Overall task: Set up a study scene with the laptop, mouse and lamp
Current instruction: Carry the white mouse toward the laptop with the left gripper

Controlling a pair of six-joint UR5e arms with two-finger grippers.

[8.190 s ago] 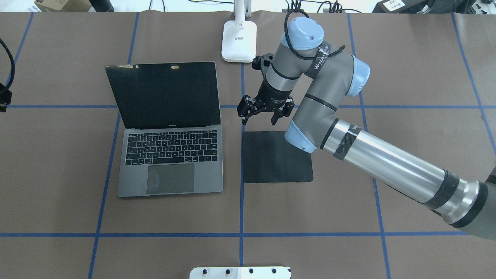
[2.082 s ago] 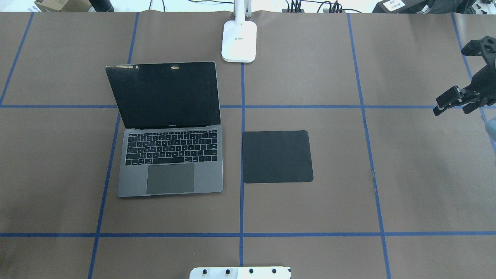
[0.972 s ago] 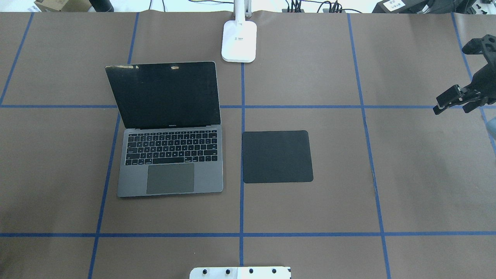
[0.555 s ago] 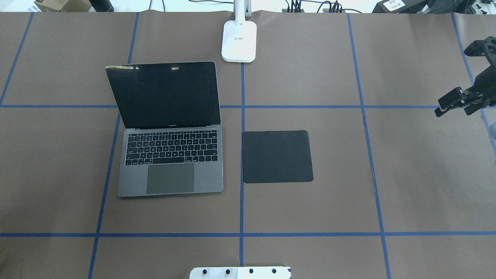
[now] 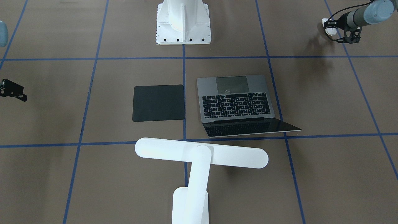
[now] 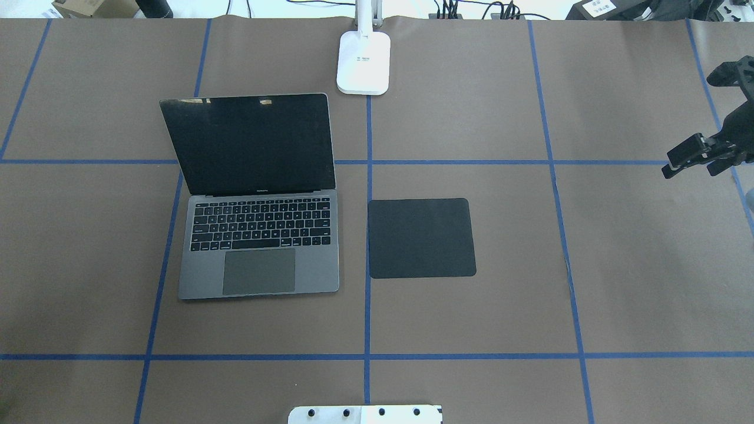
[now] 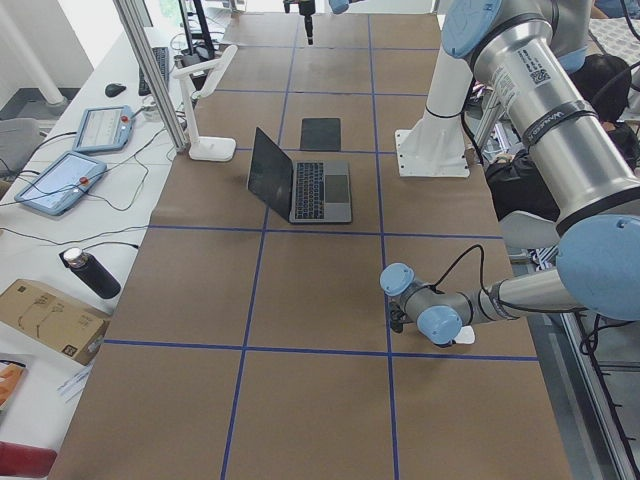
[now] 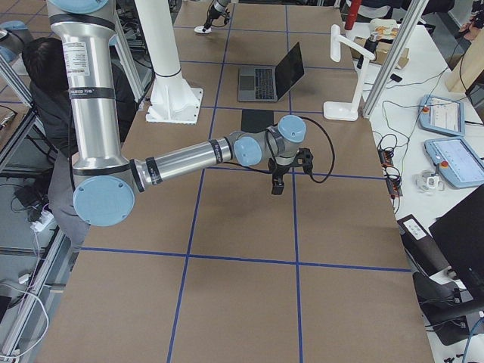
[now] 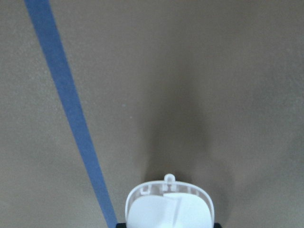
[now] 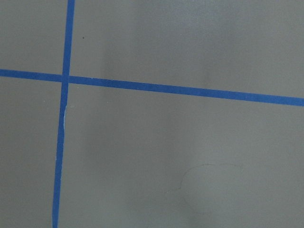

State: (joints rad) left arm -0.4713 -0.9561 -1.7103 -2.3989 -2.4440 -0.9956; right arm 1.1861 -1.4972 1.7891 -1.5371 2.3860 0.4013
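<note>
Our right tool (image 6: pixel 698 159) has withdrawn from over the black mat (image 6: pixel 421 237) and hangs spread and empty, well away from it. Our left tool (image 5: pixel 331 28) appears closed on the mouse (image 9: pixel 168 211), far from the mat; we judge delivery comes next.

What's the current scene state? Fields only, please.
laptop: open, on robot's left of black mat
black mat: nothing on it
lamp: upright, beyond laptop and mat
mouse: in left gripper, away from mat
left gripper: shut on mouse
right gripper: open, empty, off to the side
</note>
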